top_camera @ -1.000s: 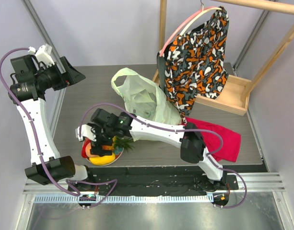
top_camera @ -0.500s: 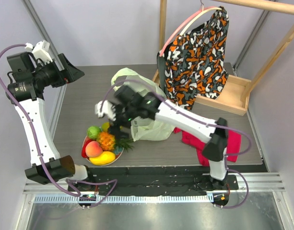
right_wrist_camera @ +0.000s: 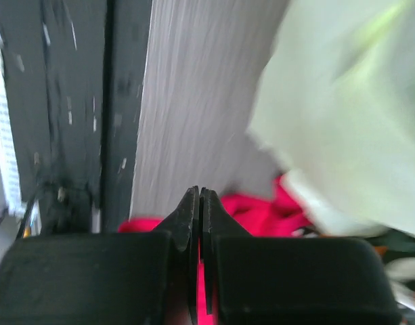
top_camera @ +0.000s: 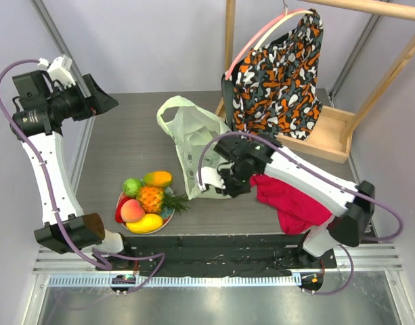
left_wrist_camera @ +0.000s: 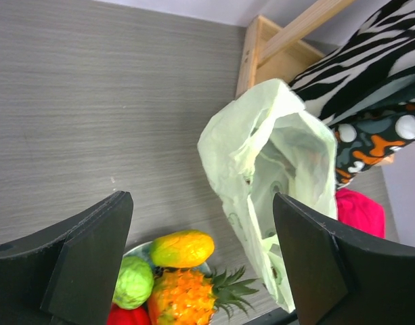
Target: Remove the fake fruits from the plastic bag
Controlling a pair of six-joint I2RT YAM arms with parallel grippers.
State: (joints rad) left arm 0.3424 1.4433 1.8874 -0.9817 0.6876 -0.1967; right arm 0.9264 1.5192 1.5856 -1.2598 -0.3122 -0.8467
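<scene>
Fingers [left_wrist_camera: 78, 271] of the left hand [top_camera: 102, 101] stand wide apart and hold nothing, raised high over the left side of the grey wood-grain desk [top_camera: 126, 135] and pointed toward its middle. Below it, near the front edge, the small plastic fruits lie together on a round red-and-teal plate [top_camera: 170, 215]: a green round fruit [top_camera: 132, 187] at the back left, a yellow-orange mango [top_camera: 158, 179] just beside it, an orange pineapple with green leaves [top_camera: 151, 199] in the middle, a pink-orange peach [top_camera: 132, 210], a second yellow mango [top_camera: 145, 223] at the front, and a red piece [top_camera: 119, 213] at the left rim. All are outside the crinkly translucent pale yellow-green plastic bag [top_camera: 197, 135], which lies slumped just right of the plate, its mouth gaping toward the left wrist camera. The right hand [top_camera: 217, 181] moves fast at the bag's near edge, well above the desk; its wrist view shows the two fingers pressed together with nothing between them. Whether it touches the bag cannot be told. Just beside it to the right lies a crumpled red cloth [top_camera: 295, 203]. Behind, an orange-black-white patterned garment [top_camera: 278, 68] hangs on a wooden rack [top_camera: 329, 132].
</scene>
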